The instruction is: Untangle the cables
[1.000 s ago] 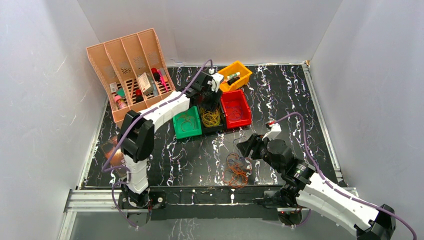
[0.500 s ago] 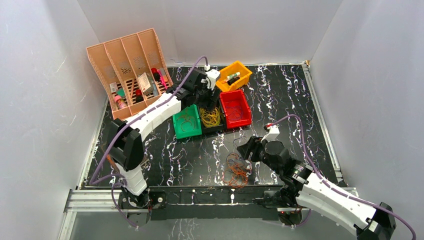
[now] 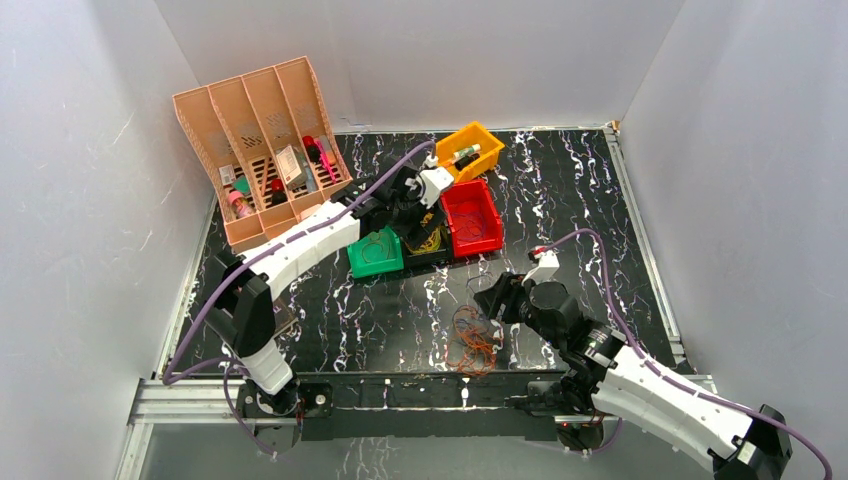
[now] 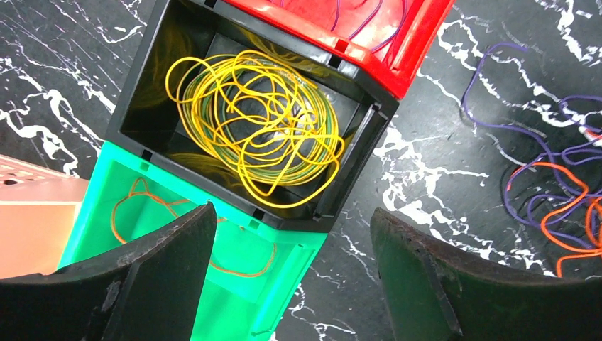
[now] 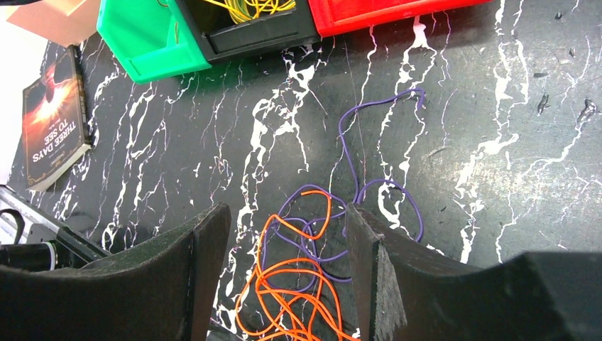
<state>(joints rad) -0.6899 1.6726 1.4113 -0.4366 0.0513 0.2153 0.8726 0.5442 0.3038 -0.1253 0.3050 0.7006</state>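
A loose tangle of orange and purple cables point(image 3: 473, 340) lies on the black marbled table near the front. My right gripper point(image 5: 287, 213) hangs open just above it, with the orange cable point(image 5: 298, 284) and a purple cable point(image 5: 369, 142) showing between and beyond its fingers. Nothing is gripped. A coil of yellow cables point(image 4: 263, 121) fills the black bin point(image 4: 355, 149). One orange cable point(image 4: 142, 206) lies in the green bin point(image 4: 284, 284). My left gripper point(image 4: 292, 213) is open and empty above these two bins.
A red bin point(image 3: 497, 225) stands right of the black one, with thin purple cable in it. A yellow bin point(image 3: 470, 150) and an orange file rack point(image 3: 260, 140) stand at the back. A book point(image 5: 53, 117) lies at the table's left. White walls enclose the table.
My left gripper's jaws have spread wider and the left hand has risen a little over the bins. The right arm has barely moved.
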